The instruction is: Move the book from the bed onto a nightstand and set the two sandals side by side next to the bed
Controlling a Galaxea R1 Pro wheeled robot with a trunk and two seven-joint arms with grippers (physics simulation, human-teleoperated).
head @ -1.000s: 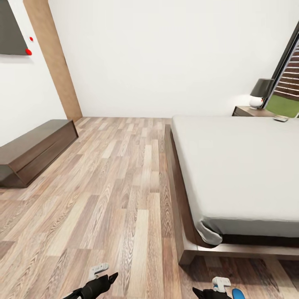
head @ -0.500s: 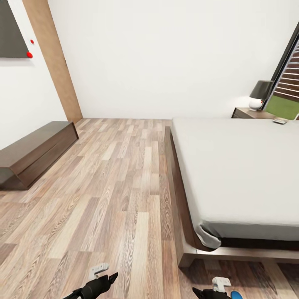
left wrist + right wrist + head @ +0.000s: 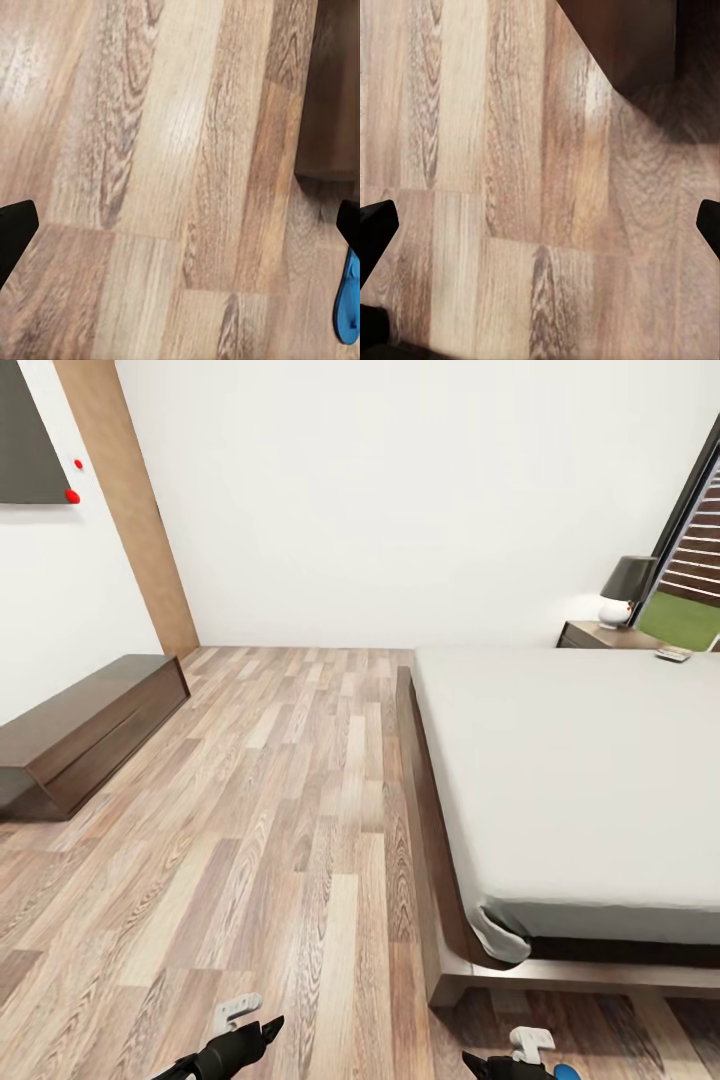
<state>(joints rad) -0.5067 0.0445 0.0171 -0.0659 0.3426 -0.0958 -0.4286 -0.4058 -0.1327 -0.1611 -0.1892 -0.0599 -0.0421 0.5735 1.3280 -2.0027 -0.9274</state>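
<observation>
Sandal (image 3: 347, 304), blue, flat on the plank floor (image 3: 300, 810) just beside the right pincer (image 3: 505, 1068), near the bed's foot corner. Both pincers low over bare planks, left pincer (image 3: 180, 225) and right alike spread wide, holding nothing. Farther off, bed (image 3: 580, 780) on dark frame. Beyond, nightstand (image 3: 600, 635) with lamp (image 3: 625, 588); small flat object (image 3: 673, 654) at the mattress's far edge, perhaps the book, too small to tell.

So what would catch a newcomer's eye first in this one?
The bed first: its pale mattress and dark frame take up the right of the head view, with the nightstand and a dark-shaded lamp at its far corner by the window. Next, the low dark bench cabinet along the left wall. A bright blue sandal lies on the plank floor at the edge of the left wrist view.
</observation>
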